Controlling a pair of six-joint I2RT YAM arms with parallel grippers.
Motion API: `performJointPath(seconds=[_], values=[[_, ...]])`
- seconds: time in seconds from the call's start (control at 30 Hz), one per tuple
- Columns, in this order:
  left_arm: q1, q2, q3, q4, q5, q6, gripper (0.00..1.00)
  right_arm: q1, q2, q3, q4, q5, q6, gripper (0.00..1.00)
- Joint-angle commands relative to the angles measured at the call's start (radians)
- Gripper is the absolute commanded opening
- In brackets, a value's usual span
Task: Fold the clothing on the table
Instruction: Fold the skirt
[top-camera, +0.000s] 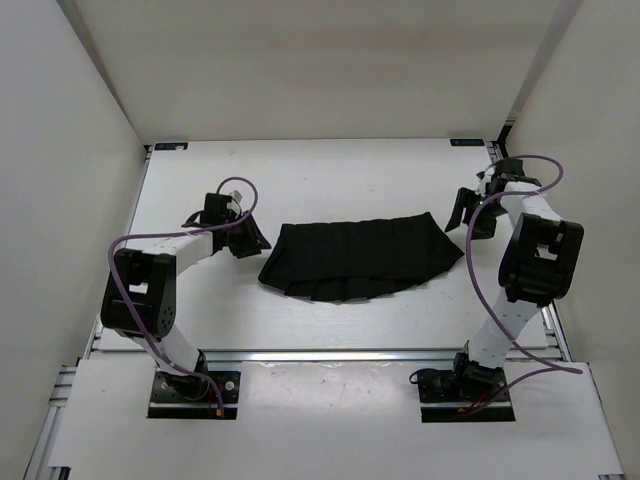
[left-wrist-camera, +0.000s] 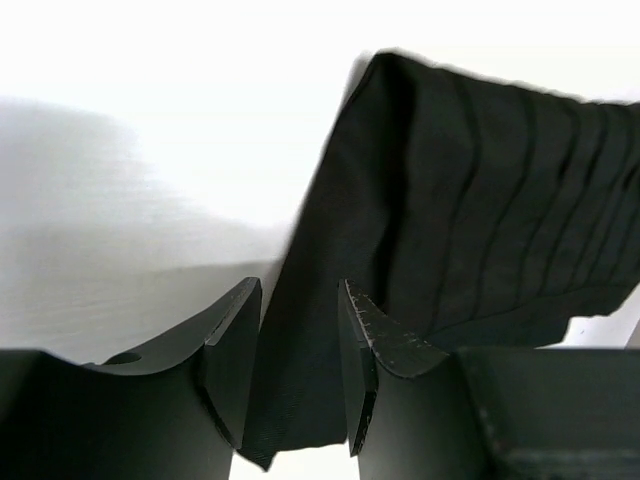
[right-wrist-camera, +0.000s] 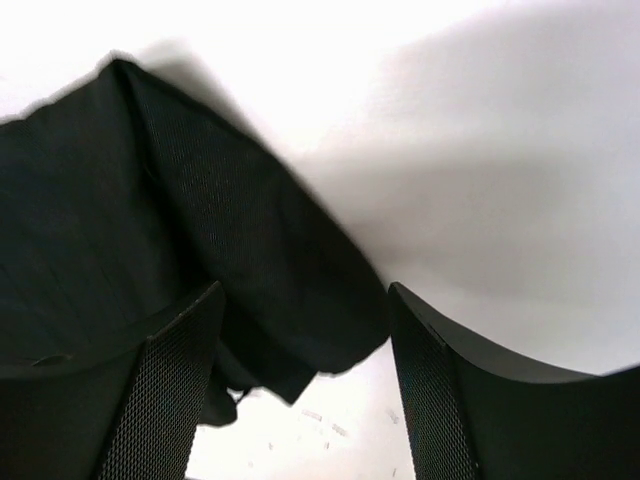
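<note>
The clothing (top-camera: 350, 256) is a black pleated garment lying flat in the middle of the white table (top-camera: 350, 175), doubled over with a curved hem toward the near side. My left gripper (top-camera: 246, 238) is at its left end. In the left wrist view the left gripper (left-wrist-camera: 300, 290) is open, and a corner of the clothing (left-wrist-camera: 480, 200) lies between its jaws. My right gripper (top-camera: 466, 212) is at the garment's right end. In the right wrist view the right gripper (right-wrist-camera: 305, 292) is open wide, with the edge of the clothing (right-wrist-camera: 120, 200) between its jaws, apart from the right finger.
White walls close in the table at the left (top-camera: 60, 200), right (top-camera: 600, 180) and back. An aluminium rail (top-camera: 330, 355) runs along the near edge by both arm bases. Purple cables loop off each arm.
</note>
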Motion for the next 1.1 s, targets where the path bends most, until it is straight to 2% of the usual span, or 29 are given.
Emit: performJointPath(seconds=[0.0,0.27,0.43,0.6,0.67,0.7,0.73,0.77,0.8,0.83,0.87,1.07], values=[[-0.006,-0.050,-0.054,0.045,-0.004,0.009,0.47,-0.045,0.025,0.022,0.099,-0.169,-0.046,0.72],[-0.037,-0.060,-0.174,0.073,0.008,-0.021,0.48,-0.055,0.152,0.031,0.121,-0.419,-0.085,0.73],[-0.046,-0.057,-0.180,0.079,0.008,-0.032,0.48,-0.038,0.180,-0.022,0.159,-0.603,-0.060,0.76],[-0.043,-0.045,-0.158,0.083,0.016,-0.043,0.48,0.017,0.158,-0.091,0.173,-0.641,-0.032,0.74],[-0.049,-0.031,-0.152,0.092,0.022,-0.047,0.48,0.042,0.155,-0.114,0.163,-0.654,-0.040,0.66],[-0.052,-0.029,-0.151,0.096,0.025,-0.052,0.48,0.054,0.155,-0.136,0.150,-0.662,-0.042,0.57],[-0.054,-0.026,-0.145,0.099,0.039,-0.053,0.48,0.068,0.148,-0.154,0.158,-0.670,-0.040,0.46],[-0.058,-0.023,-0.142,0.103,0.036,-0.056,0.47,0.070,0.140,-0.180,0.153,-0.677,-0.033,0.30],[-0.057,-0.023,-0.134,0.103,0.036,-0.058,0.48,0.079,0.125,-0.211,0.156,-0.679,-0.043,0.20],[-0.061,-0.018,-0.132,0.102,0.036,-0.057,0.48,0.088,0.103,-0.228,0.167,-0.665,-0.039,0.03],[-0.061,-0.017,-0.126,0.106,0.034,-0.058,0.48,0.091,0.095,-0.260,0.176,-0.644,-0.039,0.00],[-0.083,0.005,-0.122,0.126,0.043,-0.072,0.48,0.081,-0.047,-0.341,0.149,-0.514,-0.013,0.00]])
